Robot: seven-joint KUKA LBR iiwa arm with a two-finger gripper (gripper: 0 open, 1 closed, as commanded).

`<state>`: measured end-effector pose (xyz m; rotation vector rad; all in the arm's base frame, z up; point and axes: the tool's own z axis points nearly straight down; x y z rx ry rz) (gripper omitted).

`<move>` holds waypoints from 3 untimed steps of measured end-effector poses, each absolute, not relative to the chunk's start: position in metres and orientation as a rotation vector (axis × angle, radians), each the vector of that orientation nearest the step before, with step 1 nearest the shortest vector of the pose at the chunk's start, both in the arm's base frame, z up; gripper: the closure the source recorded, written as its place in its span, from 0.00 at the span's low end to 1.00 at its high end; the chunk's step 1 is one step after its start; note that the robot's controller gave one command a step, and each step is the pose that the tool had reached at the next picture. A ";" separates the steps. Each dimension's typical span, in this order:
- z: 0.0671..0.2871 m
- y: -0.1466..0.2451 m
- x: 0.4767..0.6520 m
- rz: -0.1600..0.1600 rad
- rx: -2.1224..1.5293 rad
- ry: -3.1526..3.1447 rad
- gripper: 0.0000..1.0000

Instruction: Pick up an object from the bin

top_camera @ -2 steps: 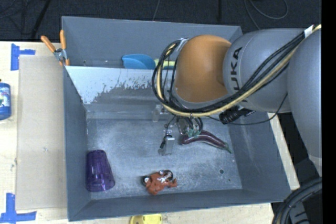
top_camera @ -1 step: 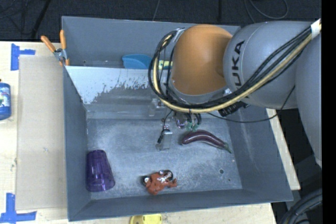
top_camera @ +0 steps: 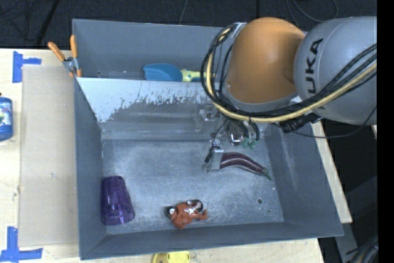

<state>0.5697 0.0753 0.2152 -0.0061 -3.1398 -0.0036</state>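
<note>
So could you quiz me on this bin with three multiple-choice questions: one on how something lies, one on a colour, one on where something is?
1. How does the purple cup lie in the bin?
A upright
B on its side
C stacked on another thing

2. What colour is the little toy figure near the view's lower wall?
A orange-brown
B green
C white

3. Which thing lies closest to the gripper?
A the purple cup
B the little toy figure
C the dark striped piece

Answers:
1 B: the cup's long side wall faces the camera, flat on the floor.
2 A: its body is orange-brown with darker spots.
3 C: the striped piece lies right beside the gripper, while the cup and figure lie well apart from it.
</note>
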 end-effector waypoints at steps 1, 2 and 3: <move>0.233 0.042 0.574 0.003 -0.003 -3.147 0.00; 0.216 0.034 0.568 -0.001 0.220 -3.135 0.00; 0.174 0.020 0.568 -0.001 0.133 -3.144 0.00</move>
